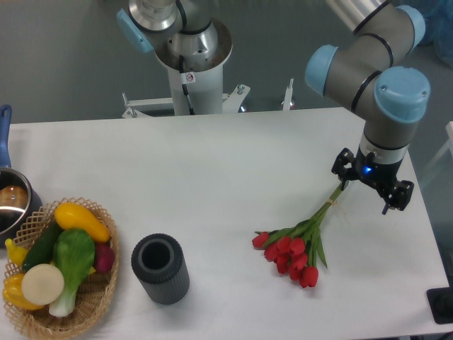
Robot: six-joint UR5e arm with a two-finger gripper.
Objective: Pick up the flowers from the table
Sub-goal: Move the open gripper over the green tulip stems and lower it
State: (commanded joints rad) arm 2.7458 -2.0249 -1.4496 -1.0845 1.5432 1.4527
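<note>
The flowers (294, 251), a tied bunch of red tulips with long green stems, lie on the white table (233, 170) at the right. Their heads point toward the front and their stems run up and right. My gripper (371, 181) hangs straight down over the stem ends (337, 194), which disappear under its black body. The fingers are spread wide open well above the table, so they do not hold the stems.
A dark grey ribbed cylinder (161, 269) stands at the front centre-left. A wicker basket (99, 297) of yellow and green vegetables sits at the front left, with a pot (10, 202) behind it. The table's right edge is close to the gripper.
</note>
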